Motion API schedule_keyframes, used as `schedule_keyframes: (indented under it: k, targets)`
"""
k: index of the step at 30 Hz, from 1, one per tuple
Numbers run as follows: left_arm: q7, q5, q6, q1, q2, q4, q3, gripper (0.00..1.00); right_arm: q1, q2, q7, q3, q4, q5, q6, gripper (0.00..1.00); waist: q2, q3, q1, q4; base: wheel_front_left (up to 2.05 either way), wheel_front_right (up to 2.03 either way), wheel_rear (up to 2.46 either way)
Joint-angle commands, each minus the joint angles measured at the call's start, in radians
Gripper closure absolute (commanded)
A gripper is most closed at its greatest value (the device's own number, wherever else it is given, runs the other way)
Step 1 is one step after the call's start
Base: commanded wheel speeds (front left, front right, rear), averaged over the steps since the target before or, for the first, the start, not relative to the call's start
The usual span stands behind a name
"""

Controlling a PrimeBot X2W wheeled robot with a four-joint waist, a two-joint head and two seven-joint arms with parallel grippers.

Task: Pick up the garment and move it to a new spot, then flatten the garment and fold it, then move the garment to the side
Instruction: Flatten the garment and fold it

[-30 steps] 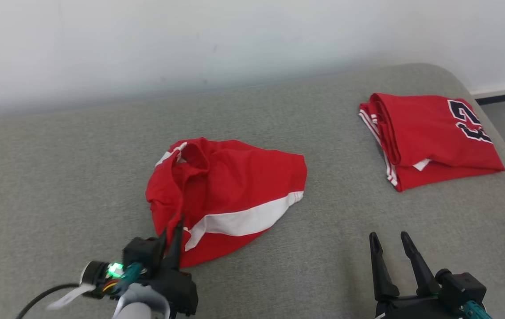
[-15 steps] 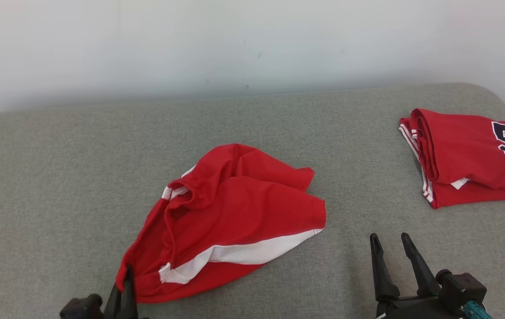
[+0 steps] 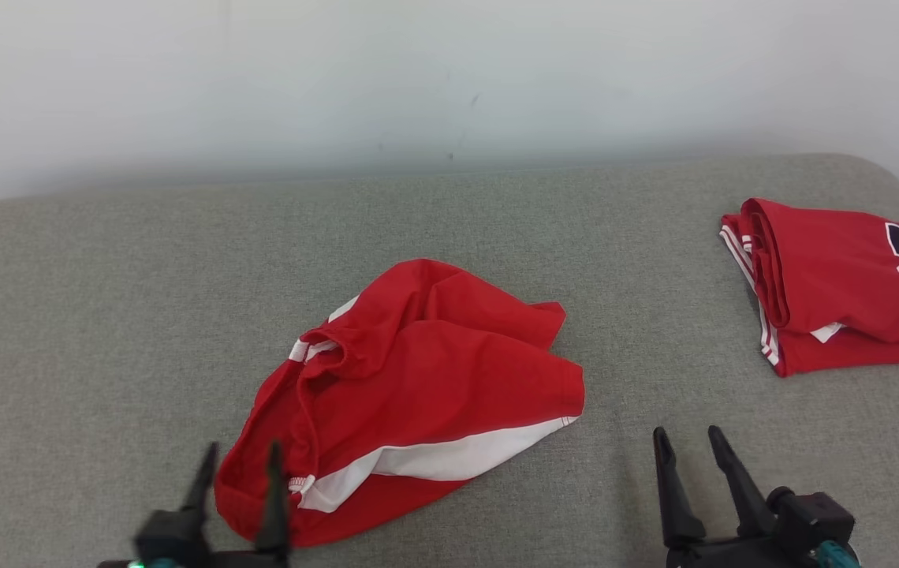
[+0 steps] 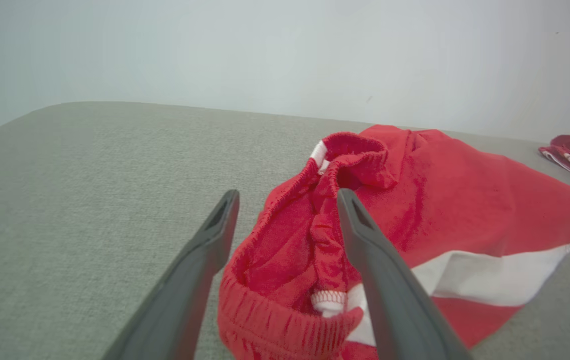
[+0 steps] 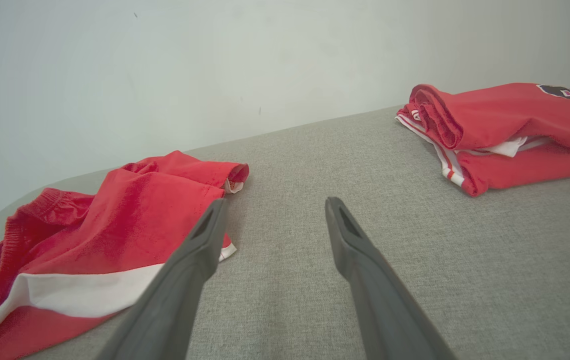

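On the grey cushion (image 3: 102,315) the red garment (image 3: 434,386) lies crumpled midway along, toward the near edge, a folded red jersey (image 3: 836,284) sits at the right edge, the left gripper (image 3: 243,447) stands spread wide astride the red garment's near end, gripping nothing, and the right gripper (image 3: 686,431) is open and empty by the near edge.

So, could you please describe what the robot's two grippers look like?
Both the left gripper and the right gripper have two long, dark fingers that taper to narrow tips, each with a slim recess near the tip. They rise from blocky black bodies. The right one carries a teal fitting at its base; a green light glows at the left one's base.
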Motion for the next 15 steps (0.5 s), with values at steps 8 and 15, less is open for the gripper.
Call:
schedule_keyframes:
  k: [8,15]
  targets:
    - [0.008,0.116,-0.044,-0.019,0.018,0.092,-0.156,0.00,-0.047,-0.035,0.001,0.061,0.084,-0.033,-0.002,0.00,0.0000,0.006,0.0000,0.003,0.00,0.00,0.00]
    - [0.015,0.135,-0.023,-0.065,0.038,0.181,-0.165,0.00,-0.151,-0.086,0.001,0.151,0.204,-0.022,-0.002,0.00,0.0000,0.023,0.0000,0.002,0.00,0.00,0.00]
